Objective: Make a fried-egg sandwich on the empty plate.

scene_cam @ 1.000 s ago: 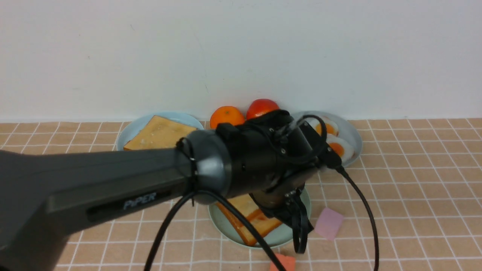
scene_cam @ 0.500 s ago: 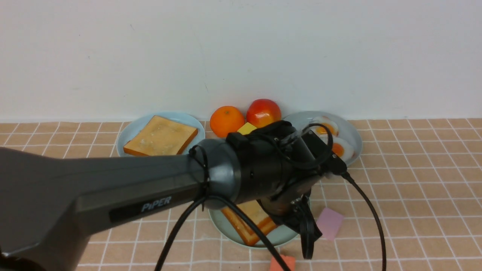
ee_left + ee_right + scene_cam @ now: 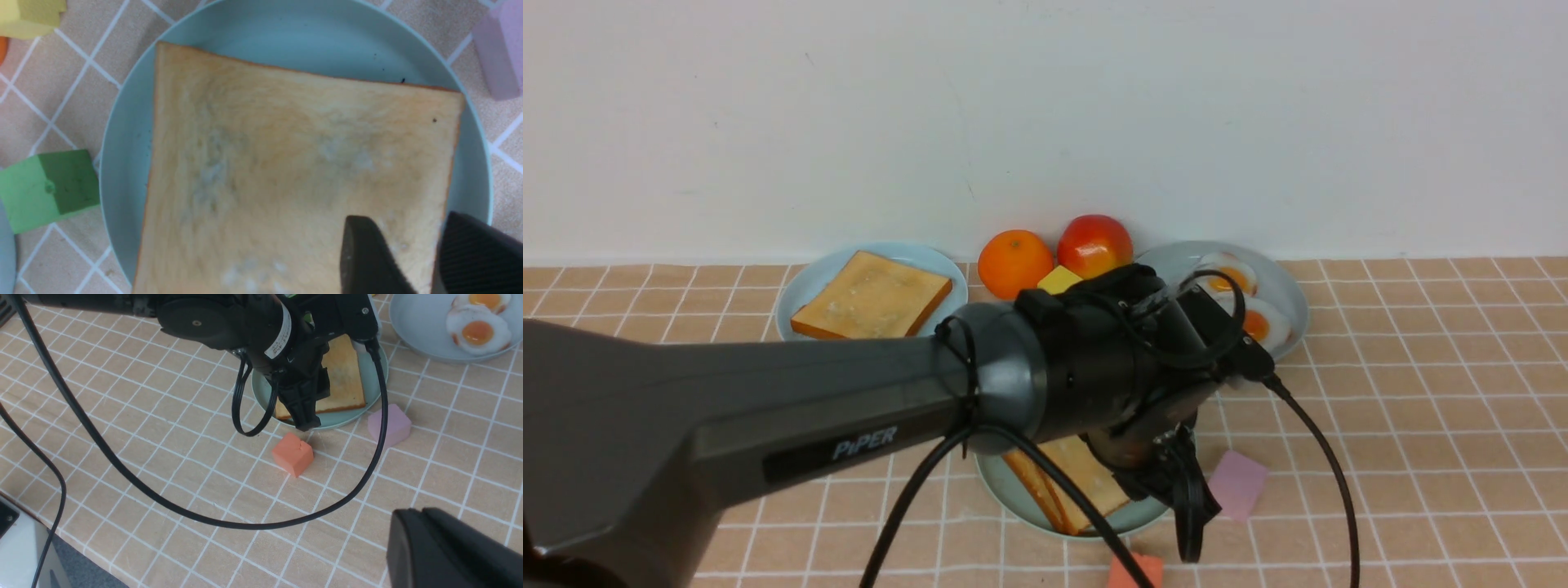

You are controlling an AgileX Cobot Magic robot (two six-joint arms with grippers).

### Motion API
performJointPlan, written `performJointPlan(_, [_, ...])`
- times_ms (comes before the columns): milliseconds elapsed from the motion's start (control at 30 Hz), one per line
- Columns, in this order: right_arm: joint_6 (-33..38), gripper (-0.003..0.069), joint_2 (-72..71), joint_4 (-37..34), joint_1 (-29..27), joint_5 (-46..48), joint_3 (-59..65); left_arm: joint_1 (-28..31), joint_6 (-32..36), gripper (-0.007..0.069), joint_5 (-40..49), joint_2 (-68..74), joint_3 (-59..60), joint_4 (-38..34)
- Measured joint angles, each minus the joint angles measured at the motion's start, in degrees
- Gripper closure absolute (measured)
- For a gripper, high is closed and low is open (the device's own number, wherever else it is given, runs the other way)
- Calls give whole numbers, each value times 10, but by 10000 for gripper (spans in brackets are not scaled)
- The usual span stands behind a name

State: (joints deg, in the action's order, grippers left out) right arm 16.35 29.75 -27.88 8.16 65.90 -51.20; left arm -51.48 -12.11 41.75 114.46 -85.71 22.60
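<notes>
Left wrist view: my left claw (image 3: 408,220) stands released over a corner of the square golden-brown toast sandwich (image 3: 286,163), lying flat on the round mint-green plastic plate (image 3: 118,171) (egg hidden from me). My right claw (image 3: 423,518) hangs clenched, empty, above the checked tabletop (image 3: 449,465).

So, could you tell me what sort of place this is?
Probably a robotics lab bench staged as a play kitchen: toy toast and fried eggs, foam blocks on a tile-print cloth, plain white wall.
</notes>
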Motion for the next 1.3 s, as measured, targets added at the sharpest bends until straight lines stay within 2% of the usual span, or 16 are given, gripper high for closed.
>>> performJointPlan(167, [0, 615, 0, 0, 0, 0, 0, 0, 0, 303, 23, -2, -14, -9])
performJointPlan(267, [0, 612, 0, 7, 0, 0, 0, 0, -4, 336, 46, -22, -30, -25])
performJointPlan(333, [0, 610, 0, 15, 0, -4, 0, 0, -15, 404, 53, -59, -34, -41])
performJointPlan(367, [0, 608, 0, 21, 0, -9, -1, 0, -24, 487, 57, -110, -34, -57])
performJointPlan(400, [0, 608, 0, 21, 0, -9, -1, 0, -24, 496, 57, -117, -34, -57])
performJointPlan(433, [0, 608, 0, 25, 0, -16, -1, 0, -27, 576, 40, -176, -22, -67])
performJointPlan(467, [-1, 608, 0, 28, 0, -20, -1, 0, -28, 619, 27, -217, -6, -70])
performJointPlan(500, [-1, 608, 0, 29, 0, -20, -1, 0, -28, 624, 23, -226, -3, -72])
performJointPlan(533, [-10, 608, 0, 33, 0, -23, -1, 0, -29, 638, -17, -309, 43, -78])
performJointPlan(700, [-52, 607, -5, 53, 0, -23, -1, 0, -29, 638, -117, -505, 200, -101])
performJointPlan(767, [-74, 607, -14, 69, 0, -18, -1, 0, -30, 638, -171, -603, 297, -105])
performJointPlan(800, [-99, 607, -27, 89, 0, -11, -1, 0, -31, 638, -229, -679, 377, -107])
performJointPlan(833, [-106, 607, -29, 91, 0, -9, -1, 0, -31, 638, -237, -679, 377, -107])
performJointPlan(967, [-178, 607, -69, 133, 0, 27, -1, 0, -68, 638, -400, -862, 575, -114])
performJointPlan(1100, [-223, 607, -101, 160, 0, 48, -1, 0, -89, 638, -442, -935, 643, -116])
performJointPlan(1300, [-271, 606, -142, 192, 0, 25, -1, 0, -96, 638, -417, -1029, 690, -116])
